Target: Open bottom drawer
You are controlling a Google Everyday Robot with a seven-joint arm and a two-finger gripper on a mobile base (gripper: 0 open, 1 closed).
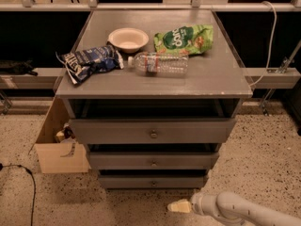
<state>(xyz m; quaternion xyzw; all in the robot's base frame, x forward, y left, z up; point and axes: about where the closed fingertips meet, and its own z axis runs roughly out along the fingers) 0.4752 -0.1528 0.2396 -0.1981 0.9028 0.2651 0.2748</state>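
The bottom drawer point(153, 181) is the lowest and narrowest of three gray drawer fronts in the cabinet, with a tiny round knob point(153, 183) at its middle. Its front sits slightly behind the middle drawer point(153, 160), which sits behind the top drawer point(153, 132). My gripper point(178, 206) is low near the floor, just below and right of the bottom drawer's front. Its cream tip points left and touches nothing. The white arm point(244, 211) reaches in from the lower right.
On the cabinet top point(221, 76) lie a white bowl point(128, 38), a green chip bag point(184, 39), a blue chip bag point(89, 61) and a plastic bottle point(157, 63). An open cardboard box point(59, 149) stands left of the cabinet. A black cable point(23, 173) lies on the speckled floor.
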